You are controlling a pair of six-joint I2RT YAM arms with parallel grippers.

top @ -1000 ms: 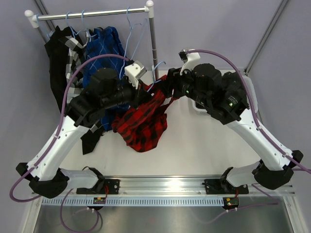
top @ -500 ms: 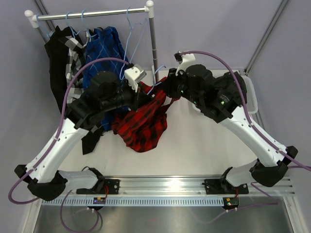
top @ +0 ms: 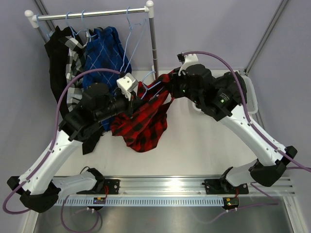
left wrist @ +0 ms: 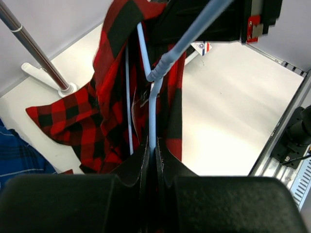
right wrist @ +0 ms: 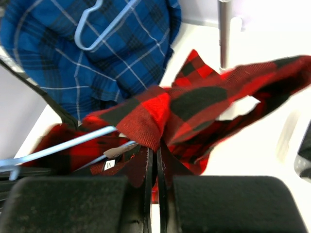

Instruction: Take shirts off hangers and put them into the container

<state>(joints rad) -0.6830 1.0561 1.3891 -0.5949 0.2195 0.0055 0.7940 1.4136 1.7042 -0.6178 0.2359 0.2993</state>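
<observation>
Pinched tight in the left claw: a light-blue hanger, raised over the white tabletop. Clamped together in the right claw: a fold of the red-black plaid shirt, draped from that hanger down to the tabletop between the arms. Behind, on a white-and-metal rail against plain grey walls: the blue checked shirt. Far right, behind the right arm: the white container
</observation>
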